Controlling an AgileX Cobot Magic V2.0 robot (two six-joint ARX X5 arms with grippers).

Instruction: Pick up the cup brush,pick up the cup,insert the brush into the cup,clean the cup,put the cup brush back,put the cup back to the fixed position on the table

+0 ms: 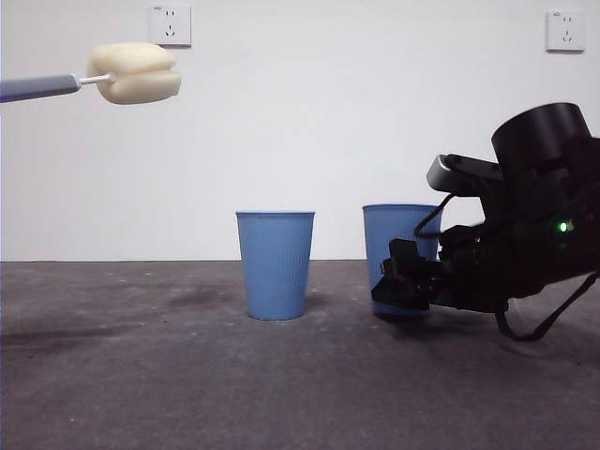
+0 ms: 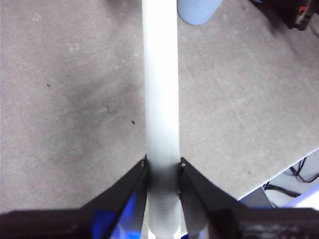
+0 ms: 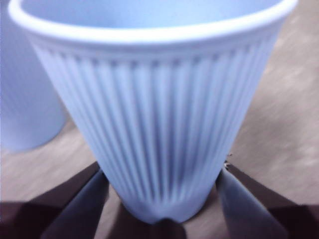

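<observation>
The cup [image 3: 159, 114] stands upright on the bench [image 1: 187, 375]. It is the blue ribbed tumbler that is partly hidden behind the dark arm in the front view. The right end effector [image 3: 162, 199] is low at this cup's base. Its two jaws are apart, one on each side of the lower wall, pressed against it. They already grip the plastic. A second blue cup [image 1: 275, 264] stands beside the first one, near it but not touching.

High above the bench and well away from the cup, the cup brush [image 1: 134, 73] hangs in the air with its handle about level. The cream sponge head points toward the cup's side. The left end effector [image 2: 163, 172] is clamped on the brush's pale handle, one jaw on each side.

In my judgement the brush is already picked up and the next step is to lift the cup. The risk is there: the jaws sit at the narrow base of a tapered, light cup, so when they lift it, it may slip or tip over. The neighbour cup is also close and could be pushed. Later, the wide sponge may catch on the rim.
</observation>
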